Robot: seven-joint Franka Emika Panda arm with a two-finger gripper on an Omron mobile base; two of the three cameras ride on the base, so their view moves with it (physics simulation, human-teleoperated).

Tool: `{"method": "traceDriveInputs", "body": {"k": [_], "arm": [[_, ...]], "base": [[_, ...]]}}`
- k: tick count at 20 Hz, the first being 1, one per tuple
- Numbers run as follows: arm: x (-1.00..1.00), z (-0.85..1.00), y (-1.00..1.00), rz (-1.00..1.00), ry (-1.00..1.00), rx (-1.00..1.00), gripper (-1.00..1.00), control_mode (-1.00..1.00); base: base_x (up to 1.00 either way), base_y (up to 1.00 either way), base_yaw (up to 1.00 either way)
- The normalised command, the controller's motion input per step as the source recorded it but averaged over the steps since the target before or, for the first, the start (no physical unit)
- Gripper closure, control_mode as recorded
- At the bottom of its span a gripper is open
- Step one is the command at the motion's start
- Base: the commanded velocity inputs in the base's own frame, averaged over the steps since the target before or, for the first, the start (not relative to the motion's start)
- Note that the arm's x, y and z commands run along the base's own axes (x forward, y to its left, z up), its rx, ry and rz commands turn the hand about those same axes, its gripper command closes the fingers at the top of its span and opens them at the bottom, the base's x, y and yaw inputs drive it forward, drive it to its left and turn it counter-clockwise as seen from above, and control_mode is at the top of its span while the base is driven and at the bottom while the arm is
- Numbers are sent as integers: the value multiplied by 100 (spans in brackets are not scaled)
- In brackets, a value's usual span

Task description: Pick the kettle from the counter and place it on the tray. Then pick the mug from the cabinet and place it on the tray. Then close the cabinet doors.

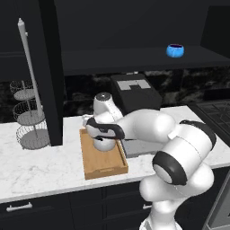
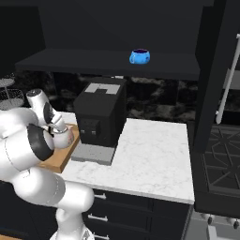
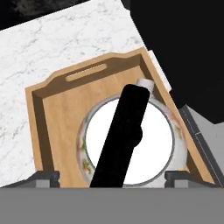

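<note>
- Left base view: the pincer hangs over the far half of the tray, and the kettle sits directly under it, hidden for the most part by the wrist. The mug stands on the cabinet shelf, high above and far to the right of the pincer. From here I cannot tell how wide the jaws are.
- Right base view: the arm covers the pincer. A part of the kettle shows just beside the wrist, on the tray, with the coffee machine close on its right side. The mug is up on the shelf, well above the machine.
- Hand view: the two fingertips stand wide apart, one on each side of the kettle, and they hold nothing. The black handle runs between them, and the kettle rests inside the tray, close to the rim on the machine's side.
- Judgement: the kettle seems placed, so the step in hand is to leave it. The pincer should go straight up, away from the handle, with the jaws kept wide, so that no finger catches the handle and drags the kettle.
- Only when it is above the machine should it turn toward the mug; a sideways move too low could strike the machine or the shelf edge.
</note>
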Motion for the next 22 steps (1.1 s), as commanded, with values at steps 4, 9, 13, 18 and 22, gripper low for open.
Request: {"method": "traceDriveInputs", "body": {"k": [4, 9, 13, 18, 22], "arm": [[-62, 50, -9, -3, -4, 0, -100, -100], [-90, 97, -15, -4, -6, 1, -100, -100], [-100, 83, -45, -10, 4, -1, -100, -100], [-84, 40, -69, -15, 5, -1, -100, -100], [-13, 0, -62, -2, 0, -5, -100, -100]], "base": [[0, 0, 0], [0, 0, 0], [0, 0, 0], [0, 0, 0], [0, 0, 0]]}}
